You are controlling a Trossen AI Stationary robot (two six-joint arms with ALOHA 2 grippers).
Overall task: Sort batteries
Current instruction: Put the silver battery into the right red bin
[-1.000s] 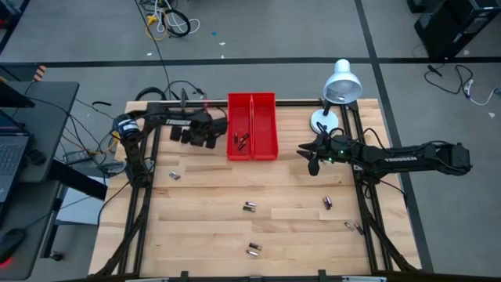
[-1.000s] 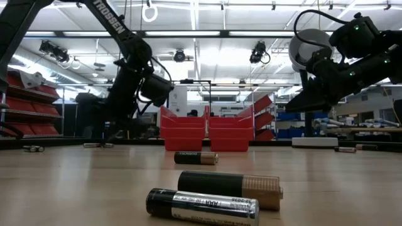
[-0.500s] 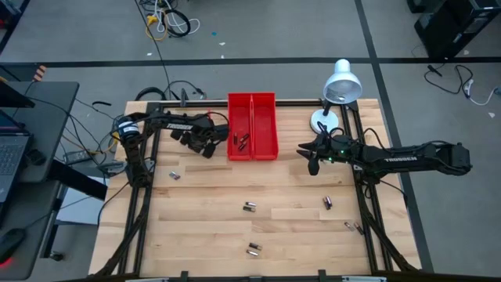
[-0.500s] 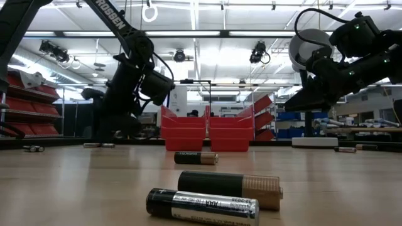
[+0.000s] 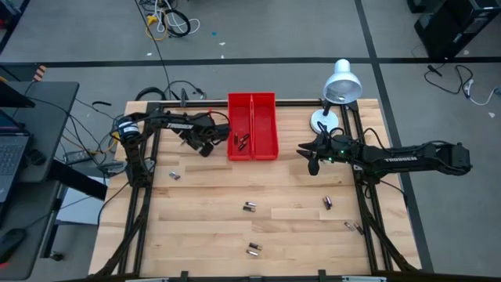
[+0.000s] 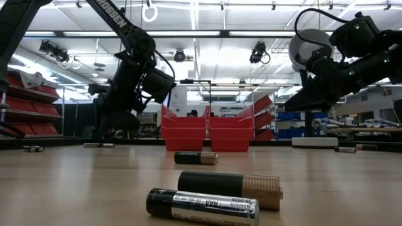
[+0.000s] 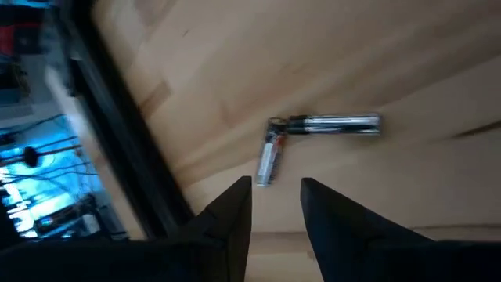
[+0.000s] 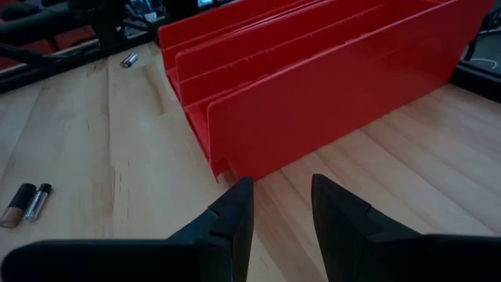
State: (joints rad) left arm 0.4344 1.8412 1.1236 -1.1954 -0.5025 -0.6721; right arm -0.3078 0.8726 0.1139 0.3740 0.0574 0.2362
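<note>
Several small silvery batteries lie on their sides on the wooden table: a pair near the left edge, others at mid-table, near the front and to the right. A few more lie in the left compartment of the red bin. My left gripper hovers open just left of the bin, and its wrist view shows the pair of batteries ahead of its fingers. My right gripper hangs open to the right of the bin, facing the bin's wall.
A white desk lamp stands at the far right corner behind my right arm. Black frame rails run along the table's left and right sides. A laptop and cables sit off the table to the left. Bare wood lies between the scattered batteries.
My left gripper has turned and tipped up beside the bin's left side, swinging toward the table's near-left, where the pair of batteries lies.
</note>
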